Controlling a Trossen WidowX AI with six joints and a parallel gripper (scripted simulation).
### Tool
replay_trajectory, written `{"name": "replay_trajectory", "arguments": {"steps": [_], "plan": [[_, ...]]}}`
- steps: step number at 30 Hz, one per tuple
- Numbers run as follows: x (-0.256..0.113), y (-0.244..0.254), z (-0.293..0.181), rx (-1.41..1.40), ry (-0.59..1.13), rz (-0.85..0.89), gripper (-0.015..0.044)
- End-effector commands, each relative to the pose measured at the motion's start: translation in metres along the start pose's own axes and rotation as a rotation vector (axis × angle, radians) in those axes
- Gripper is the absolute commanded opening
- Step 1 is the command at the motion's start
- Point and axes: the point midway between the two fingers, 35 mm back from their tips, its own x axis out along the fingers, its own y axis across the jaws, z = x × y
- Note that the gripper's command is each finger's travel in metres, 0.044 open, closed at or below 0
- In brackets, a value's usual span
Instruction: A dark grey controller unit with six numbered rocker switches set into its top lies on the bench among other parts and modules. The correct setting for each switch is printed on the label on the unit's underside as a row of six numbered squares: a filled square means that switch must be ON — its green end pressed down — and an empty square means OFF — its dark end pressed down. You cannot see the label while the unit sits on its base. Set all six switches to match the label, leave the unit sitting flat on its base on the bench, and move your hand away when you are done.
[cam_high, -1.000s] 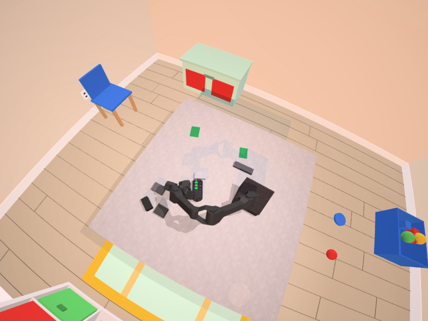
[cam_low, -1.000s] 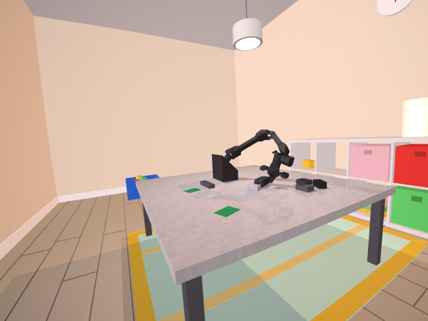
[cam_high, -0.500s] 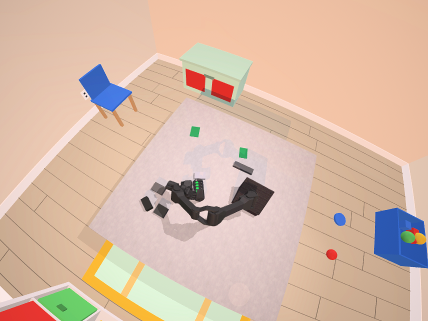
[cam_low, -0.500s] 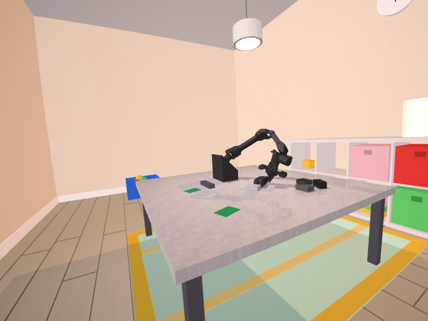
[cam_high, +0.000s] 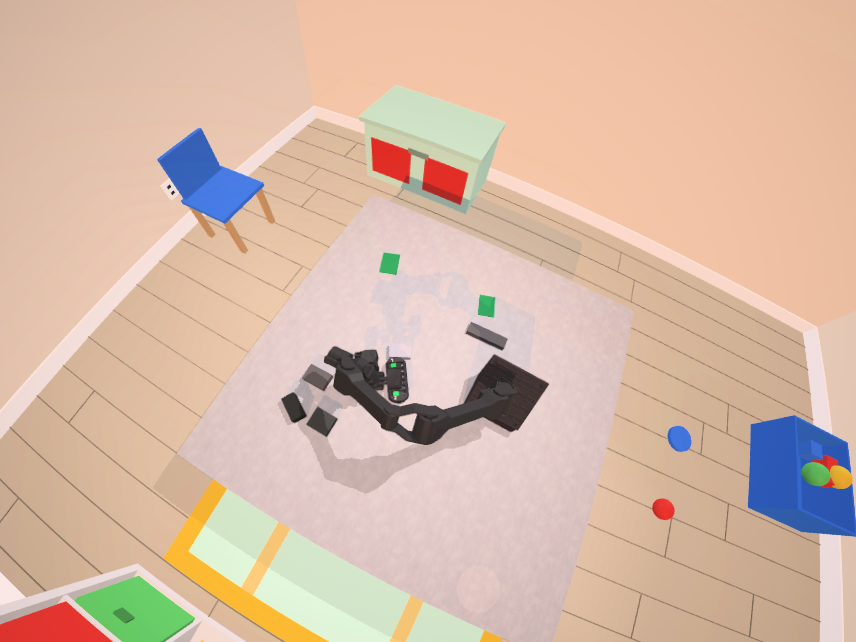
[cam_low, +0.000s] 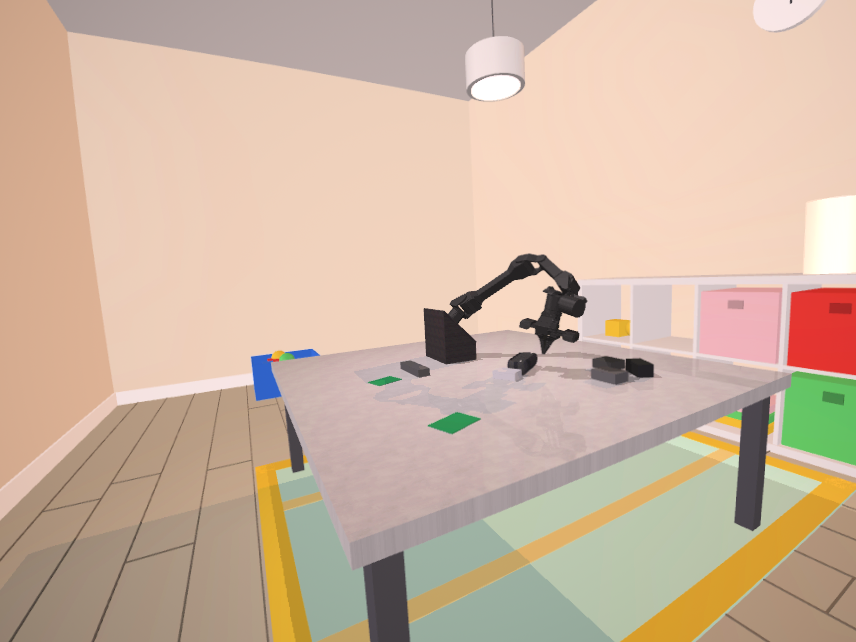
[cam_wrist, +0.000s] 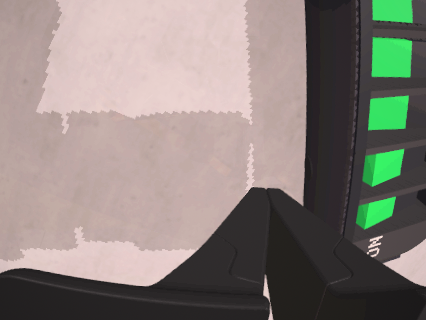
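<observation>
The dark grey controller unit (cam_high: 397, 378) (cam_low: 522, 362) (cam_wrist: 330, 110) sits on the bench (cam_high: 518, 518) (cam_low: 387, 483), switches up. In the wrist view it fills the right side, cut off by the frame; several green rocker ends show in a column, with white lettering below. The lowest two green ends show side faces. The top view shows two green spots on it. Its underside label is hidden. My gripper (cam_high: 382, 379) (cam_low: 544, 351) (cam_wrist: 263, 202) is shut and empty, fingertips together, pointing down above the bench beside the unit's long side in the wrist view.
A pale block (cam_high: 398, 352) (cam_low: 506, 375) lies at the unit's end. Dark blocks (cam_high: 317, 376) (cam_high: 293, 407) (cam_high: 322, 420) lie beyond the gripper. A long dark block (cam_high: 486, 335) (cam_low: 414, 368) lies near the arm's base (cam_low: 445, 342). Green squares (cam_high: 389, 263) (cam_high: 486, 306) lie on the bench.
</observation>
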Motion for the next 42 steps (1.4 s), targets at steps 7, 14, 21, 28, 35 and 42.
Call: {"name": "replay_trajectory", "arguments": {"steps": [7,14,21,28,35,42], "plan": [[0.008,-0.034,0.052,-0.023,0.022,0.184,0.0000],[0.014,-0.065,0.077,-0.051,0.018,0.318,0.0000],[0.020,-0.100,0.089,-0.068,0.000,0.438,0.0000],[0.024,-0.120,0.092,-0.117,-0.014,0.521,0.0000],[0.024,-0.120,0.092,-0.117,-0.014,0.521,0.0000],[0.013,-0.102,0.076,-0.109,-0.017,0.418,0.0000]]}}
